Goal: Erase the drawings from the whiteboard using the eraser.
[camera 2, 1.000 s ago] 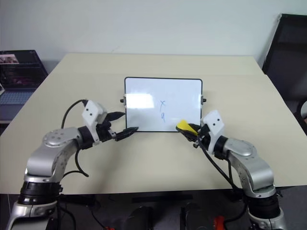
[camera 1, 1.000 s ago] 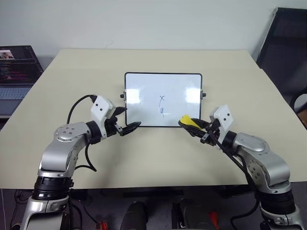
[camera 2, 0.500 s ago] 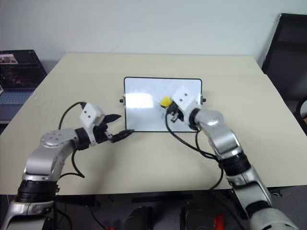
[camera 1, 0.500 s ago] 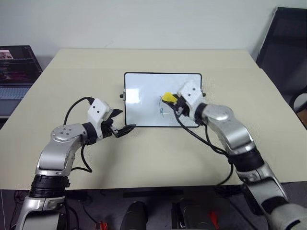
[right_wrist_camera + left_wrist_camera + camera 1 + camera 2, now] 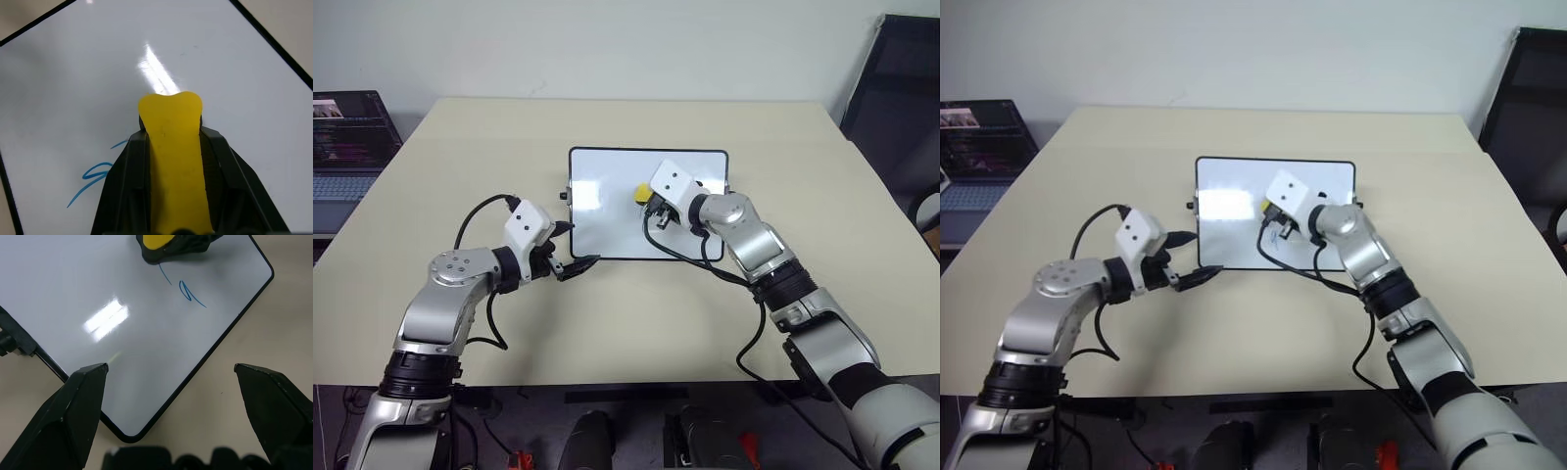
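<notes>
Lying on beige surface, whiteboard bearing blue drawings, with right pincer pinching yellow eraser over board's middle beside marks and left pincer hovering spread at board's near left corner.

Bright, even light; glare patches on the whiteboard; pictures sharp throughout.

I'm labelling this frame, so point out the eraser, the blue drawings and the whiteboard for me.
eraser (image 5: pixel 171 147): right wrist view, its yellow top face.
drawings (image 5: pixel 191 296): left wrist view, the lower blue squiggle.
whiteboard (image 5: pixel 607 230): left eye view, bare white surface near its lower left corner.
</notes>
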Available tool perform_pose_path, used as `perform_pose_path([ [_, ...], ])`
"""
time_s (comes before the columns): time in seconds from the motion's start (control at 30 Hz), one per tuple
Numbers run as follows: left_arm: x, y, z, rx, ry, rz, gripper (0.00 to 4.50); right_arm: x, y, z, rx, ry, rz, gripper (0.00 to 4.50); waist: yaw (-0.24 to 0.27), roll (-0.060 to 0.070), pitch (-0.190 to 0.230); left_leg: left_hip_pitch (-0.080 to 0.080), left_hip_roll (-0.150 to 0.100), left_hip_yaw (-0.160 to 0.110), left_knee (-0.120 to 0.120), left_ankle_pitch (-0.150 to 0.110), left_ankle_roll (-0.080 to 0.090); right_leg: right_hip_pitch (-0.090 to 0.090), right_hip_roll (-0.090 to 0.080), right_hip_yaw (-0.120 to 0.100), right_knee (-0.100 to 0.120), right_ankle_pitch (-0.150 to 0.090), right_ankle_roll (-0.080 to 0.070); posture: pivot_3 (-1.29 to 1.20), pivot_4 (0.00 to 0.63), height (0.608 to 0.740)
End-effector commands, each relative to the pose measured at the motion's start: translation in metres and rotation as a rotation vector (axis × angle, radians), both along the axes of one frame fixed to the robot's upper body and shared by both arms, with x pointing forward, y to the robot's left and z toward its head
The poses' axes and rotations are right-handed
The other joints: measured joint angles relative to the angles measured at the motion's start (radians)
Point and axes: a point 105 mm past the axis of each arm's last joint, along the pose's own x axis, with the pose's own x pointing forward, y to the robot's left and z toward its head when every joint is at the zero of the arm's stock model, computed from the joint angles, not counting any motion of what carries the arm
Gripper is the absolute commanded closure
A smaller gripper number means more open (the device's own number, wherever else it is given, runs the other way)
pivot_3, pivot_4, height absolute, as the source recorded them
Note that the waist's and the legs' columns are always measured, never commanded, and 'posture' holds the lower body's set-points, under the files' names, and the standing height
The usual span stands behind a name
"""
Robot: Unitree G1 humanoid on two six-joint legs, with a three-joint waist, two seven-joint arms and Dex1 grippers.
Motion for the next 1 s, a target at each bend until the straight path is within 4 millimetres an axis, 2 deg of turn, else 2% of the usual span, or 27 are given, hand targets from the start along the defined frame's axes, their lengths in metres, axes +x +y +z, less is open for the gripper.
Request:
perform_pose_path([
  [0.03,-0.002,-0.01,0.014,0.004,-0.05,-0.039,0.0,-0.01,-0.006,-0.016,-0.112,0.028,0.057,3.49,0.001,0.0,0.0,0.0,0.0,0.0,0.0,0.0,0.0,0.0,0.0,0.0,0.0,0.0,0.0,0.0,0.15,0.74],
  [0.1,-0.002,-0.012,0.014,0.003,-0.049,-0.043,0.0,-0.01,-0.006,-0.014,-0.129,0.006,0.057,3.49,0.0,0.0,0.0,0.0,0.0,0.0,0.0,0.0,0.0,0.0,0.0,0.0,0.0,0.0,0.0,0.0,0.15,0.74],
  [0.27,-0.002,-0.017,0.014,-0.002,-0.044,-0.054,0.0,0.007,-0.009,0.01,-0.069,-0.123,-0.047,3.49,0.0,0.0,0.0,0.002,0.0,0.001,0.001,0.0,0.0,0.0,0.0,0.001,0.003,0.0,0.0,0.0,0.15,0.74],
  [0.37,-0.003,-0.018,0.013,-0.002,-0.04,-0.056,0.0,0.01,-0.01,0.014,-0.058,-0.139,-0.065,3.49,-0.001,0.0,0.0,0.002,0.0,0.0,0.002,0.0,0.0,0.0,0.0,0.001,0.004,0.0,0.0,0.0,0.15,0.74],
  [0.53,-0.003,-0.018,0.009,-0.005,-0.033,-0.057,0.0,0.008,-0.014,0.002,-0.092,-0.088,-0.054,3.49,-0.001,0.0,0.0,0.002,0.0,0.001,0.002,0.0,0.0,0.0,0.0,0.001,0.004,0.0,0.0,0.0,0.15,0.74],
  [0.67,-0.004,-0.018,0.006,-0.005,-0.028,-0.06,0.0,-0.005,-0.018,-0.02,-0.155,0.018,0.01,3.49,0.002,0.0,0.0,0.002,0.0,0.0,0.002,0.0,0.0,0.001,0.001,0.001,0.004,0.0,0.0,0.0,0.15,0.74],
  [0.77,-0.005,-0.019,0.006,-0.006,-0.027,-0.064,0.0,-0.01,-0.019,-0.025,-0.161,0.051,0.027,3.49,0.001,0.0,0.0,0.002,0.0,0.0,0.002,0.0,0.0,0.001,0.001,0.001,0.004,0.0,0.0,0.0,0.15,0.74],
  [0.87,-0.005,-0.021,0.007,-0.006,-0.027,-0.068,0.0,-0.006,-0.017,-0.016,-0.129,0.009,0.002,3.49,0.0,0.0,0.0,0.003,0.0,0.001,0.002,0.0,0.0,0.001,0.001,0.001,0.004,0.0,0.0,0.0,0.15,0.74],
  [1.0,-0.005,-0.022,0.009,-0.006,-0.028,-0.07,0.0,0.004,-0.01,0.009,-0.04,-0.083,-0.041,3.49,-0.002,0.0,0.0,0.003,0.001,0.001,0.002,0.0,0.0,0.001,0.001,0.001,0.005,0.0,0.0,0.0,0.15,0.74],
])
